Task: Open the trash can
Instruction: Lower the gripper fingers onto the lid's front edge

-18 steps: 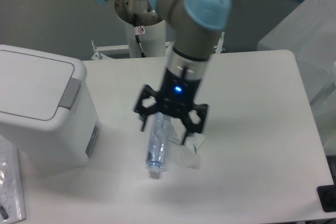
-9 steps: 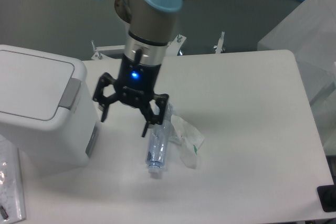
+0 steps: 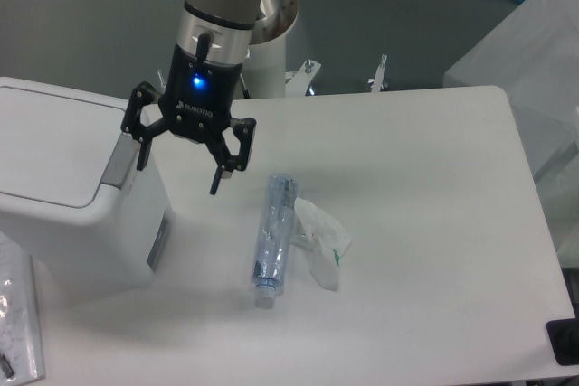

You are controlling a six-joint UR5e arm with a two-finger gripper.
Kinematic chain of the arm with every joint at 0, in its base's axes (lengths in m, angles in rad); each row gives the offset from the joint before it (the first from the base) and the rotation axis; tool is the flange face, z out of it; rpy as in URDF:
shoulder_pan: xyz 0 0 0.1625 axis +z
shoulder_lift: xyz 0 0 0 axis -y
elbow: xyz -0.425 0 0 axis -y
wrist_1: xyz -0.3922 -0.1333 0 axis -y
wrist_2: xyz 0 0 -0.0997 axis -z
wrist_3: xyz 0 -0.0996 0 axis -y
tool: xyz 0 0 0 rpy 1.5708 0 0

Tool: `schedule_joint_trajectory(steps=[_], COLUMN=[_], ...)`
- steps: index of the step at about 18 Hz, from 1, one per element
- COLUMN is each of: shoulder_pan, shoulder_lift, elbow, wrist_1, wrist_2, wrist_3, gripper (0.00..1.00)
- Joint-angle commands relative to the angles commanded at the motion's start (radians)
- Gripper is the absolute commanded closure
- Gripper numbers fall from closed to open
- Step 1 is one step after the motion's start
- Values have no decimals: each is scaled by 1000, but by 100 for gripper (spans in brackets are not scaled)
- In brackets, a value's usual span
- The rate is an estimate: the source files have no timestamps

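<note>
White table, grey floor.

Smooth white plastic trash can; clear glossy plastic bottle

faint unreadable lettering on claw

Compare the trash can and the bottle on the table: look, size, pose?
The trash can is opaque white and boxy with a grey panel; the bottle is clear, slim and cylindrical. The trash can stands upright at the table's left edge, lid shut; the bottle lies on its side mid-table. The trash can is far bigger. The open gripper holds neither.
</note>
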Motion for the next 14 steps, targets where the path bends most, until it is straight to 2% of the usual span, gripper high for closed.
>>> schedule_joint_trajectory(steps=[14], shoulder_pan=[-37], shoulder_lift=[-25], elbow=[-15], wrist_1=[0], wrist_2=[-2], wrist_3=[-41], gripper=[0])
